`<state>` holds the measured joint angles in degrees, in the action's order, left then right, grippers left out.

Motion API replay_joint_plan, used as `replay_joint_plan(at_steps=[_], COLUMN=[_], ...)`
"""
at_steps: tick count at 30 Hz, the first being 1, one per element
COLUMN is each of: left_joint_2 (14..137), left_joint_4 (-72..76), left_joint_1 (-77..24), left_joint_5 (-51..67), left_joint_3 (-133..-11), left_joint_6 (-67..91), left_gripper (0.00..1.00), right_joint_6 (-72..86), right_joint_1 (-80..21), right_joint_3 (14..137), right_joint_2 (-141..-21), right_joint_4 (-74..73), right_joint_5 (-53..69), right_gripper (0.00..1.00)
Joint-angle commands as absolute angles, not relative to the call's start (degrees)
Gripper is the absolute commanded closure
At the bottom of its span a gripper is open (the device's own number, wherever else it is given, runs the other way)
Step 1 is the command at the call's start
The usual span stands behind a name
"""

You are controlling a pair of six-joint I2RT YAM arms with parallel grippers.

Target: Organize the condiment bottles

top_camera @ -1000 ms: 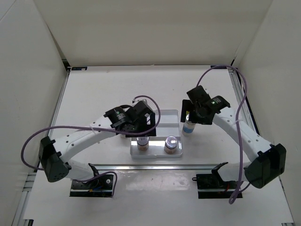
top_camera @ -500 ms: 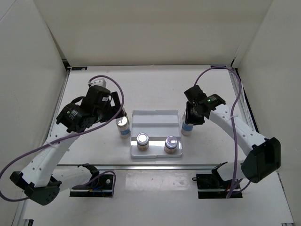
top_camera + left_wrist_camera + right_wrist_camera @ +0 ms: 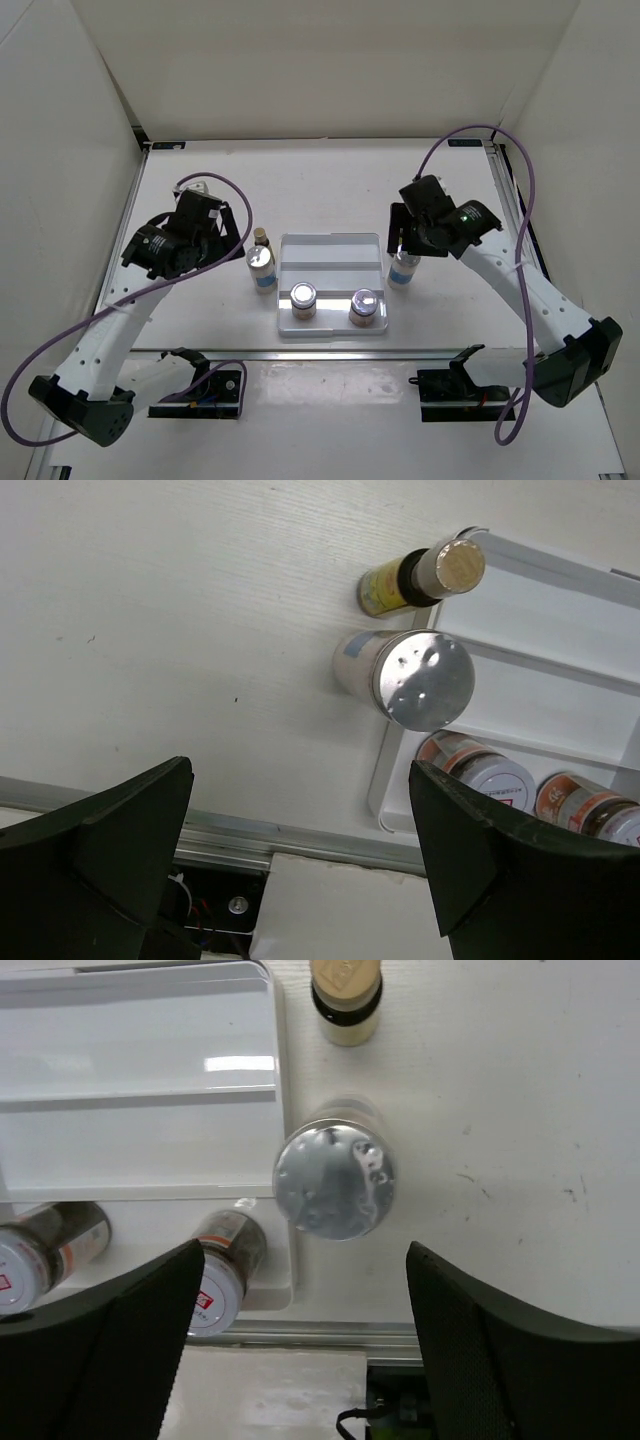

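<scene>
Silver-lidded jar [image 3: 335,1182] stands upright on the counter [image 3: 500,1110], below the right claw [image 3: 305,1255], centred between its spread fingers and apart from both, just beside the white tray [image 3: 140,1080]. This claw is open and holds nothing. The left claw [image 3: 300,765], also wide open and empty, is farther; I judge a straight descent suits the right arm.

I count 6 condiment bottles tot., 3 kinds, 2 ea.
Slim amber x2: left amber bottle [image 3: 260,238], right amber bottle [image 3: 346,998].
Silver-lidded x2: left silver jar [image 3: 261,268], right silver jar [image 3: 404,270].
Squat w/ red-marked lids x2: left squat jar [image 3: 303,297], right squat jar [image 3: 364,303].
White stepped tray [image 3: 332,250] x1.
Pincers x2: left pincer [image 3: 300,770], right pincer [image 3: 305,1250].
</scene>
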<state>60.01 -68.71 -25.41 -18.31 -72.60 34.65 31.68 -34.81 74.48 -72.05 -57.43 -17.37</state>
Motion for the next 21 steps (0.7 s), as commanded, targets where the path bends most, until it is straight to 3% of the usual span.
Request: replay_joint_plan(at_steps=[1, 4, 16, 19, 21], left_joint_2=[60.0, 60.0, 59.5, 59.5, 59.5], left_joint_4=[-67.9, -67.9, -66.3, -64.9, -64.2], left_joint_1=[-24.7, -24.2, -22.4, -21.9, -21.9], left_joint_5=[-17.1, -17.7, -20.4, -20.4, -20.4], left_joint_3=[-71.3, -70.8, -67.9, -66.5, -66.5], left_joint_6=[33.2, 32.6, 29.8, 29.8, 29.8], left_gripper=[0.0, 0.0, 0.0, 0.0, 0.0], right_joint_6=[31.5, 31.5, 30.8, 30.8, 30.8], right_joint_1=[-34.9, -34.9, -30.5, -30.5, -30.5], right_joint_3=[75.4, 74.9, 70.1, 69.6, 69.6], right_joint_2=[-72.6, -72.6, -79.7, -80.4, -81.0], right_joint_4=[-59.8, -59.8, -55.5, -54.3, -54.3], right_joint_5=[-20.5, -21.2, -18.9, -18.3, -17.7], right_gripper=[0.13, 0.0, 0.02, 0.11, 0.23])
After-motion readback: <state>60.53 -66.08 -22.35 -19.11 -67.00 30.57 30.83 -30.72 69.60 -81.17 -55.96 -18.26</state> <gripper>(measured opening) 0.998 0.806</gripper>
